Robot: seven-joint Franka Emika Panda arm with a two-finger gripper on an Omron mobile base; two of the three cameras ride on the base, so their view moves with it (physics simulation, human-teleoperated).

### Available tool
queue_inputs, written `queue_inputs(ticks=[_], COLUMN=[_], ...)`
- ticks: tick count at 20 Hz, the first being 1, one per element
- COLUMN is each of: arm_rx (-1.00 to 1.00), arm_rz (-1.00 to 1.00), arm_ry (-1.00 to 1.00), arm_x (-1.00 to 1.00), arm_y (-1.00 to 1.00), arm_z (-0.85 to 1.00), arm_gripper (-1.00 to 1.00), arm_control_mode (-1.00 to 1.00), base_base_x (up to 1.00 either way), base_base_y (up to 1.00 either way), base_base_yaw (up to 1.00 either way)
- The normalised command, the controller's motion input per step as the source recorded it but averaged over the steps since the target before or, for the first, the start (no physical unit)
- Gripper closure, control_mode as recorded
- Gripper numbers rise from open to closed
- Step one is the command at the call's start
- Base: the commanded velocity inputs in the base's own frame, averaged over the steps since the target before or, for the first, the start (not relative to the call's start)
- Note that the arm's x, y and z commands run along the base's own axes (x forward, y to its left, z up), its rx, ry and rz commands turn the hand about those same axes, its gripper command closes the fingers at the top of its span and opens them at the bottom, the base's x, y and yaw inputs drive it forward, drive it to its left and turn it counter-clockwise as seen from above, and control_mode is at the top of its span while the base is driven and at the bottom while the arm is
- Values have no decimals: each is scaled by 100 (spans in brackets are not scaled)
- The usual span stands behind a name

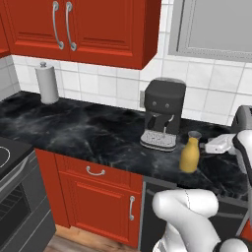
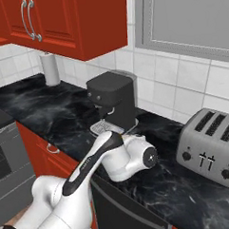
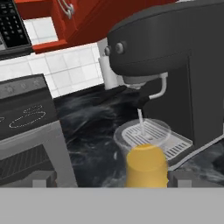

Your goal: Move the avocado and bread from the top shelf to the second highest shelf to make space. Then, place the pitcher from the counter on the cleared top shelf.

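The yellow-orange pitcher [image 1: 190, 153] stands upright on the black marble counter [image 1: 83, 130], just right of the coffee machine's drip tray. My gripper [image 1: 210, 146] is level with the pitcher's neck, close on its right. In the hand view the pitcher [image 3: 146, 168] sits low between the open gripper [image 3: 111, 178] fingers, nearer the right fingertip [image 3: 181, 177], and nothing is gripped. In the right base view my own arm covers the pitcher. The avocado, the bread, the top shelf and the second highest shelf are out of view.
A black coffee machine [image 1: 162, 113] stands directly behind and left of the pitcher. A silver toaster [image 2: 213, 140] sits at the right. A paper towel roll [image 1: 47, 82] is at the far left, a stove [image 1: 10, 157] beyond the counter's left end, and red cabinets [image 1: 93, 24] hang overhead.
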Motion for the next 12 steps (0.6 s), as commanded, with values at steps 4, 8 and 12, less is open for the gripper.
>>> queue_inputs(ticks=[4, 8, 12], arm_rx=[0, 0, 0], arm_rz=[0, 0, 0], arm_ry=[-13, -13, -9], arm_x=[7, 9, 21], arm_y=[0, 0, 2], arm_z=[-26, -19, -14], arm_gripper=[-100, -100, -100], arm_control_mode=[-100, -100, -100], base_base_x=[0, 0, 0], base_base_y=[0, 0, 0], base_base_yaw=[0, 0, 0])
